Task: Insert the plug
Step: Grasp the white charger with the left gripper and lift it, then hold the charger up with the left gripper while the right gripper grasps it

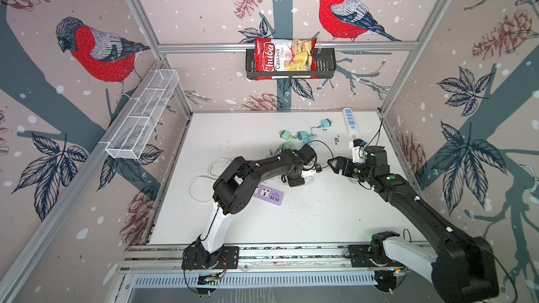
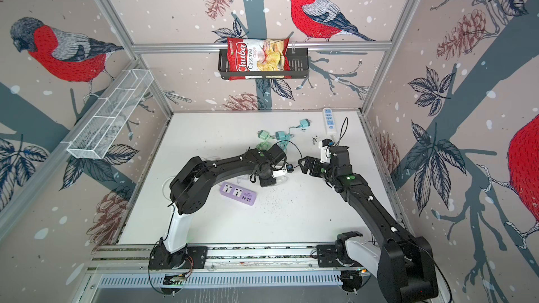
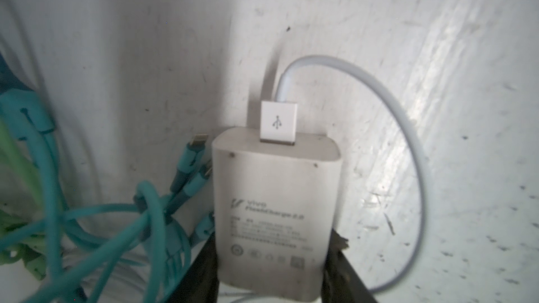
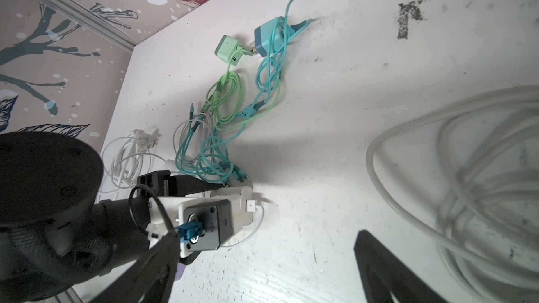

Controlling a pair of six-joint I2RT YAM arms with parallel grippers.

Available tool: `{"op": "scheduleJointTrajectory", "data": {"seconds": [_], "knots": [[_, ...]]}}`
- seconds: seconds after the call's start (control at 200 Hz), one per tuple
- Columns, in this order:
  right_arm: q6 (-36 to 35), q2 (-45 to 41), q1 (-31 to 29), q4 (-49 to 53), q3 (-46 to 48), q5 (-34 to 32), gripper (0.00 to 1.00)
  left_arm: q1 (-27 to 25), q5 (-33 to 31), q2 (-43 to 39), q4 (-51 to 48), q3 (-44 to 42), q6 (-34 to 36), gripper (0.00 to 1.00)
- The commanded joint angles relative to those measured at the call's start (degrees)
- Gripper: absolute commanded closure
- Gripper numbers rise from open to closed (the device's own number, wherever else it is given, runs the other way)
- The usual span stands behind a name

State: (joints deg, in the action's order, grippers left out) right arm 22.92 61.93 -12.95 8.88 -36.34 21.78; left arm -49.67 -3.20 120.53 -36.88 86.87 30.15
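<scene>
The white charger [image 3: 277, 199], printed "vivo FlashCharge", is the plug. It sits between the 2 dark fingers [image 3: 341, 269] of the left hand [image 3: 274, 237], which lie against both of its sides, so this hand is clamped on it. A white USB connector [image 3: 279, 122] is plugged into the charger's free end. A white cable [image 3: 408, 141] loops away from the connector over the table [image 3: 437, 53]. A tangle of teal cables [image 3: 116, 228] lies just beside the charger. I cannot tell whether the charger rests on the table or hangs just above it.

In both top views the left hand points down near the middle of the frame. The purple power strip [image 2: 238, 193] lies just to its lower left, partly under the arm, and 2 of its sockets face up in a top view.

The right hand [image 1: 332, 164] hovers just right of the left hand. Its fingers stand wide apart with nothing between them.

A white power strip [image 1: 350, 120] lies at the upper right corner of the table. A green charger [image 1: 284, 134] and 2 teal chargers [image 1: 303, 135] lie above the middle of the frame, well apart from the purple strip. A coil of thick white cord [image 4: 437, 141] lies near the right hand.
</scene>
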Motion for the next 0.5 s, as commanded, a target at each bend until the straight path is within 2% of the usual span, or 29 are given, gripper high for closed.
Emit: {"op": "scheduleJointTrajectory", "data": {"seconds": [0.0,0.08,0.225,0.365,0.495], "knots": [[2.45,0.11,1.02,-0.71,0.55,0.02,0.06,0.07,-1.35,-0.71,2.6,-2.58,-1.68,0.96],[4.11,0.66,2.0,-0.88,1.13,-0.13,0.06,0.22,-2.05,-3.69,6.04,-4.43,-3.17,1.0],[9.58,3.28,1.79,-5.14,2.94,1.52,0.07,0.54,-4.49,-9.16,14.58,-7.76,-5.89,1.0],[10.1,4.41,1.09,-5.82,1.88,2.17,0.08,0.46,-8.24,-13.31,21.15,-10.38,-6.95,1.0],[9.2,5.13,-0.21,-7.13,-0.23,7.65,0.08,0.54,-8.66,-17.22,24.12,-13.11,-7.12,1.0]]}}
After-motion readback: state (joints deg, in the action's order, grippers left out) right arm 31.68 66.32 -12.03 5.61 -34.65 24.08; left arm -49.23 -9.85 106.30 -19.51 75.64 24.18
